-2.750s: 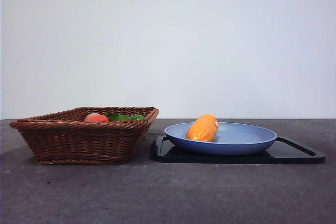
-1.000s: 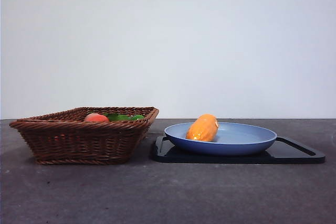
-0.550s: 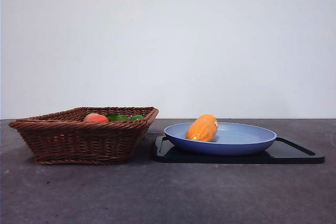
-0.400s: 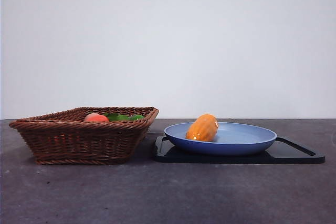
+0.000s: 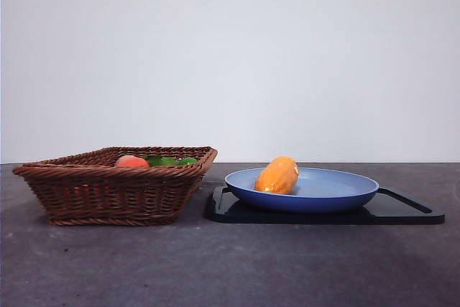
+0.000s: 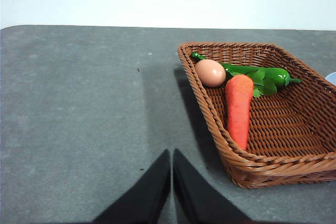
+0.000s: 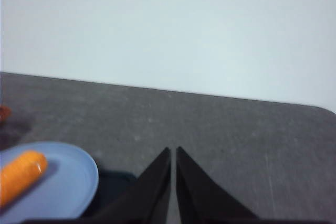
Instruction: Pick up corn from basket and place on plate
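Both grippers, left (image 6: 171,153) and right (image 7: 174,150), are clenched empty above the table. The corn (image 5: 277,175) lies near the plate's (image 5: 345,185) rim; a nudge might roll it off.

Dark grey table (image 5: 230,264), wicker basket (image 5: 108,192) at left, black tray (image 5: 410,212) just beside it

One dark brown woven wicker basket (image 5: 115,183) holds three items: one pinkish round egg (image 6: 210,72), one green leafy vegetable (image 6: 260,75) and one orange-red carrot (image 6: 239,107). One oblong orange-yellow corn cob (image 5: 277,175) lies on one round light-blue plate (image 5: 338,190), which sits on one flat black rectangular tray (image 5: 402,211). Two black claws, one left (image 6: 171,182), one right (image 7: 173,177).
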### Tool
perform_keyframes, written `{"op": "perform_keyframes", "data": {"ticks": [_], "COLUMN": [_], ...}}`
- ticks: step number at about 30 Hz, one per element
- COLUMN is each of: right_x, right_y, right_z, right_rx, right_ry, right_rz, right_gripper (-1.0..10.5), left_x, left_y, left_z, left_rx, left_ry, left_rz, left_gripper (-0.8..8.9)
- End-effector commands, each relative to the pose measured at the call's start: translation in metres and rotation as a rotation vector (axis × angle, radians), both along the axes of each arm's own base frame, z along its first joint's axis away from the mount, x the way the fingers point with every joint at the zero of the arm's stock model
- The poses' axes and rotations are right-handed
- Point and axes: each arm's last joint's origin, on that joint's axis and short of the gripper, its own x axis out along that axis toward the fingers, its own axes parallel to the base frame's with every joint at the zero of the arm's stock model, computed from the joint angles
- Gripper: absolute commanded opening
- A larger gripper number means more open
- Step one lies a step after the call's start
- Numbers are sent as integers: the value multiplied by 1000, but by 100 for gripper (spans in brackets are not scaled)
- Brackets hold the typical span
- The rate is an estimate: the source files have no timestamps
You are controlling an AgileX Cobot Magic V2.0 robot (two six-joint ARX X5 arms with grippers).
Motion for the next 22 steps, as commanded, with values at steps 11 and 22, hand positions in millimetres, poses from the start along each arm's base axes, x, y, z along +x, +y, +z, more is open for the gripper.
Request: {"op": "perform_keyframes", "data": {"ticks": [11,22], "right_x": [-4,-5], "right_y": [-2,-2], "right_z": [-75,-101], "right_rx": [-12,11], "right_ry": [59,143], "right_rz": [-23,-28], "right_gripper": [2,2], "left_x": [1,1], "left_y": [0,0], "left_z": [-10,-10], "left_rx": [-9,-9], "left_ry": [33,32], "left_rz": [3,3], "left_gripper": [6,6]}}
